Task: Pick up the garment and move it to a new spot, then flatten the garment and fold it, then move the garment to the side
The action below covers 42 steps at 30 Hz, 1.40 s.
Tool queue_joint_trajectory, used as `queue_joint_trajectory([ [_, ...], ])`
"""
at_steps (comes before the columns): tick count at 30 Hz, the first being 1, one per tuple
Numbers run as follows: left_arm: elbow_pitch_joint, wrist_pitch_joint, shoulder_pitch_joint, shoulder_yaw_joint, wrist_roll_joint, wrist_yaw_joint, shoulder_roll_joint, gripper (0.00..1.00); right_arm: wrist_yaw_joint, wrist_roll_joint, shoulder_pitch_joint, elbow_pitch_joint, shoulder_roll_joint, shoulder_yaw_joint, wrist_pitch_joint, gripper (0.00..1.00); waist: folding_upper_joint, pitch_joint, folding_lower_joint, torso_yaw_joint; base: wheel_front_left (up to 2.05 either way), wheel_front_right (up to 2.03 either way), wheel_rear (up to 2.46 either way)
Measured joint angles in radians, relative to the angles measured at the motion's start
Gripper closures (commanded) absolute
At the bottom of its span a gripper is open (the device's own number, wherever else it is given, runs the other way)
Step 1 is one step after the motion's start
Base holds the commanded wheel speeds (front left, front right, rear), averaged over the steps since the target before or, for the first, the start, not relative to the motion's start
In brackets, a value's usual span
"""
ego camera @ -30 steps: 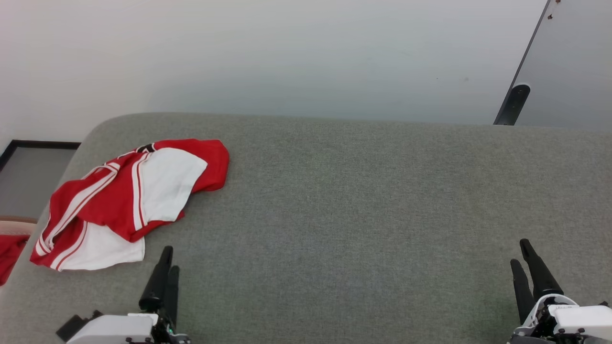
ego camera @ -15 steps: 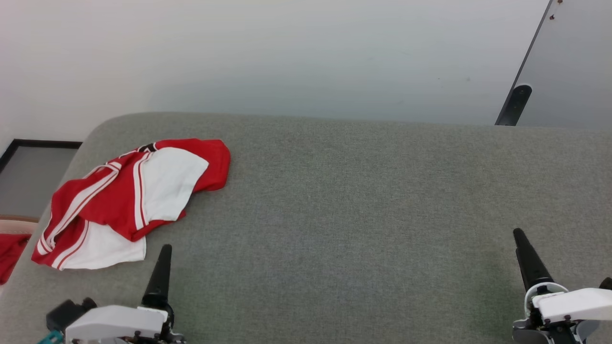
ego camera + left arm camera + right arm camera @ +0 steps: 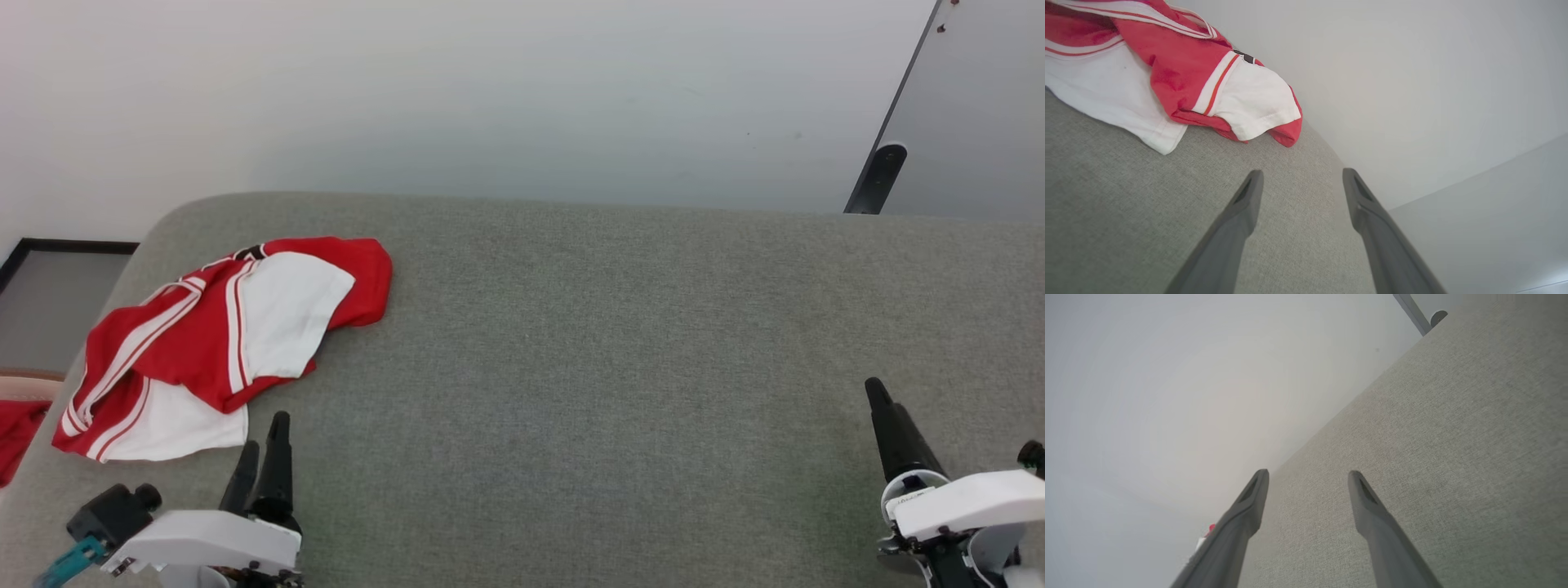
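The garment [image 3: 212, 343], a red shirt with white sleeves and white double stripes, lies crumpled at the left end of the grey upholstered surface [image 3: 612, 343]. In the left wrist view the garment [image 3: 1180, 77] fills the upper left, with a small black mark near its top. My left gripper [image 3: 263, 433] stands open just below the garment's white hem, not touching it; its fingers [image 3: 1245, 204] hold nothing. My right gripper [image 3: 1308, 473] is open and empty over bare fabric, and in the head view it sits at the lower right [image 3: 878, 392].
A plain red cloth [image 3: 15, 433] shows past the surface's left edge, beside a dark-framed panel [image 3: 57, 294]. A white wall runs behind the surface. At the upper right, a dark rail [image 3: 878, 175] borders a grey panel.
Both arms have rolled and shifted slightly: the left gripper's fingers now show side by side closer to the garment's hem, and the right gripper has moved up and left. The garment has not moved.
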<state>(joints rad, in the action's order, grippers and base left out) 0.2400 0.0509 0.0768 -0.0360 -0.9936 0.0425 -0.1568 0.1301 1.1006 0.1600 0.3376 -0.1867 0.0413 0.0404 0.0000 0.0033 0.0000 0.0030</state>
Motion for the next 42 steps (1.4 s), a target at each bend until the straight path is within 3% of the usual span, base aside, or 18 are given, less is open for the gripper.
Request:
queue_joint_trajectory([
  [21, -0.032, 0.066, 0.000, 0.050, 0.321, -0.011, -0.038, 0.00, 0.000, -0.274, 0.040, 0.013, -0.047, 0.028, 0.066, 0.00, 0.0000, 0.007, 0.0000, 0.000, 0.00, 0.00, 0.00],
  [42, -0.056, 0.121, -0.011, 0.082, 0.538, 0.014, -0.054, 0.00, 0.000, -0.454, 0.043, 0.004, -0.074, 0.034, 0.110, 0.00, 0.0000, 0.004, 0.0000, -0.004, 0.00, 0.00, 0.00],
])
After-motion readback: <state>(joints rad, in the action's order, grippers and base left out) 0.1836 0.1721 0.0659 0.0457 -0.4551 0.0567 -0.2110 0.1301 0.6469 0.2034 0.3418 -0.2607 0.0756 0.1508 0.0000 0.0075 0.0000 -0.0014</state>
